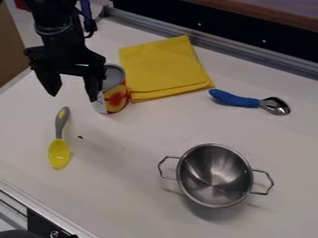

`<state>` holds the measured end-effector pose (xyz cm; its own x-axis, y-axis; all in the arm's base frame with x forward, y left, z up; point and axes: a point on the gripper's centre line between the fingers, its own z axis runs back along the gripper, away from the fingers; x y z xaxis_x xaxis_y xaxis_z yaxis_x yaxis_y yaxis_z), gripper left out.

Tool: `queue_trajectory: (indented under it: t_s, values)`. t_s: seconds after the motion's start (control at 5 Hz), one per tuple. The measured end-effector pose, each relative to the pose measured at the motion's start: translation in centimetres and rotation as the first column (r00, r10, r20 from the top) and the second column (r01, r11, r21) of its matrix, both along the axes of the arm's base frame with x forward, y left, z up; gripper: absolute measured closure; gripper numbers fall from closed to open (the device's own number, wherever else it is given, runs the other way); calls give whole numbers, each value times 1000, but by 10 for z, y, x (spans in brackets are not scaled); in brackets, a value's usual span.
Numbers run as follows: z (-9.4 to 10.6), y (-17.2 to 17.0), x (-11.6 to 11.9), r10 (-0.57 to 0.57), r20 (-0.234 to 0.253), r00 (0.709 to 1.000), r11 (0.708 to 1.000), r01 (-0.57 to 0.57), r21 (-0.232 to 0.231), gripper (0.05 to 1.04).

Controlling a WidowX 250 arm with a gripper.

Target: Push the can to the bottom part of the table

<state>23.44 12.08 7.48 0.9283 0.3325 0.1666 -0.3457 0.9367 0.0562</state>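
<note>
Metal rail (pixel 44 208) at lower left, then two-handled steel pot (pixel 214 179). Yellow-and-grey spoon (pixel 59 153) farther left. Gripper (pixel 73 97) at upper left, fingers spread wide around nothing, one overlapping left side of upright can (pixel 116 98), contact unclear. Beyond, blue-handled spoon (pixel 235 99) and folded yellow cloth (pixel 162 65).

Can (pixel 115 96): cylindrical, silvery metal top, label in red, yellow and white. Stands upright on desk (pixel 142 139), outside gap between spread fingers of pincer (pixel 73 97), just beside finger at view's right, which partly hides it; whether they touch, unclear.
</note>
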Motion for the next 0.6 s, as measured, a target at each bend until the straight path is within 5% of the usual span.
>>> queue_trajectory:
  t_s: [0.2,0.4,0.6]
  values:
    - [-6,-2,-2,2,-22,1000,1000,-2,-14,84]
    - [-5,17,21,31,-2,1000,999,-31,-29,84]
    - [-1,38,45,100,68,993,995,-98,-31,84]
